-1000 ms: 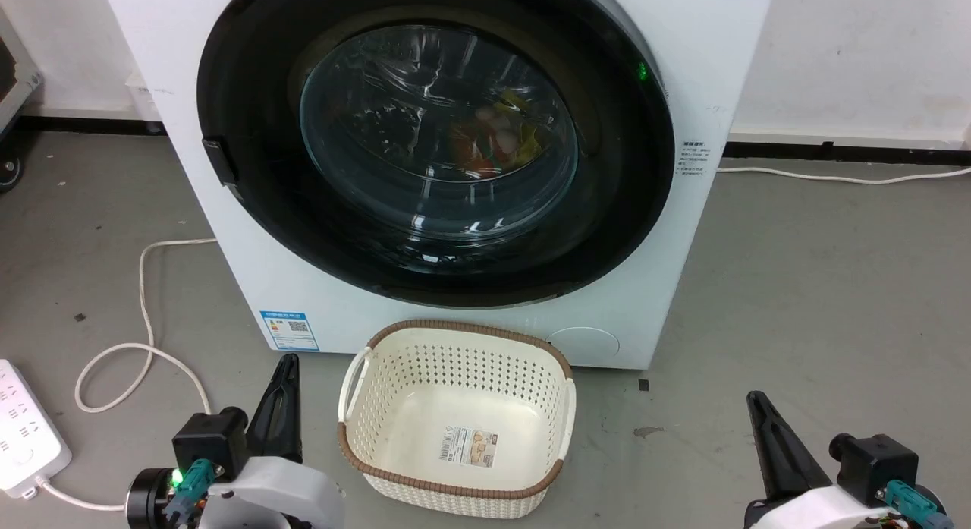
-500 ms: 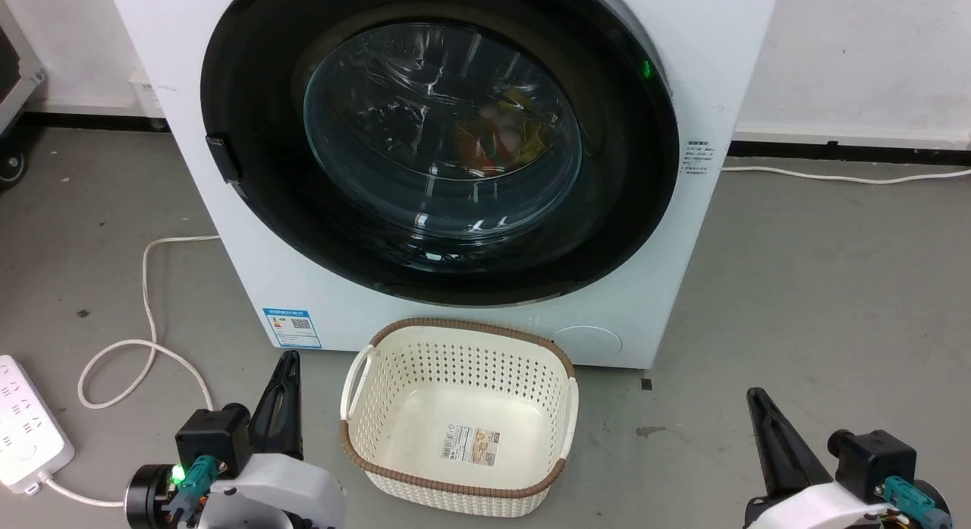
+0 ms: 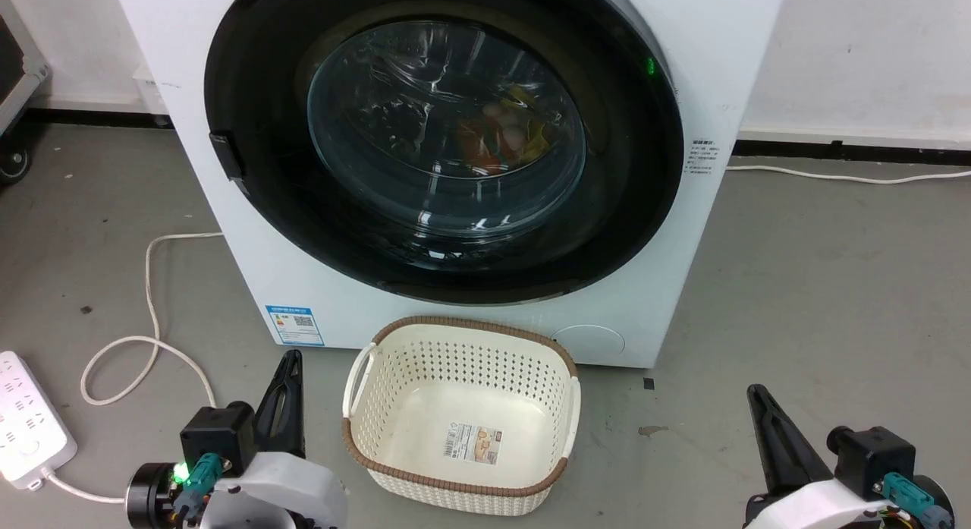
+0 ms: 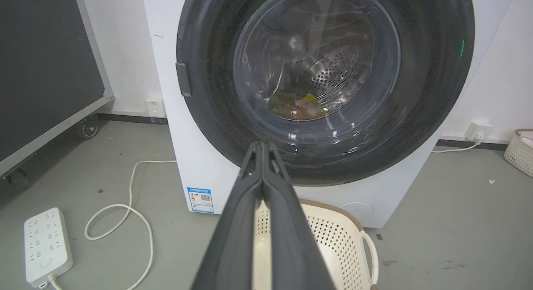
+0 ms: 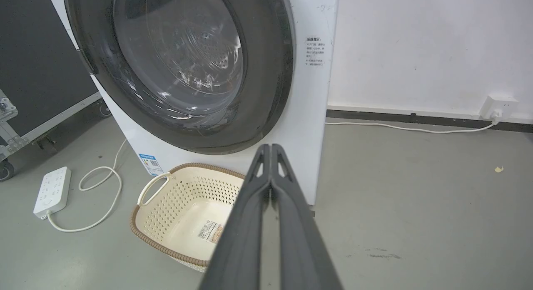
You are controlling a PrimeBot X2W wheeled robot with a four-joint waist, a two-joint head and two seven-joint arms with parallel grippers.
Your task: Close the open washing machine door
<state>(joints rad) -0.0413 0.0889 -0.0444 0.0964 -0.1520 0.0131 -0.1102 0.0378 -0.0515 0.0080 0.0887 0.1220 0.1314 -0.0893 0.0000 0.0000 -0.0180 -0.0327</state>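
Washing machine door (image 3: 444, 142) lay flush against the washing machine (image 3: 667, 286), seemingly closed already. Both the left hand (image 3: 290, 362) and right hand (image 3: 758, 400) hung low, pinched together and empty. Next would likely be only a latch-side press if it was unlatched.

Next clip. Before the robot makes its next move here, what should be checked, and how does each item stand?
1. Washing machine door flush against the washing machine front: ok, no gap seen.
2. Latch caught: cannot tell.
3. Left gripper shut, off the door: ok.
4. Right gripper shut, off the door: ok.
5. Basket before the machine, clear of both grippers: ok.
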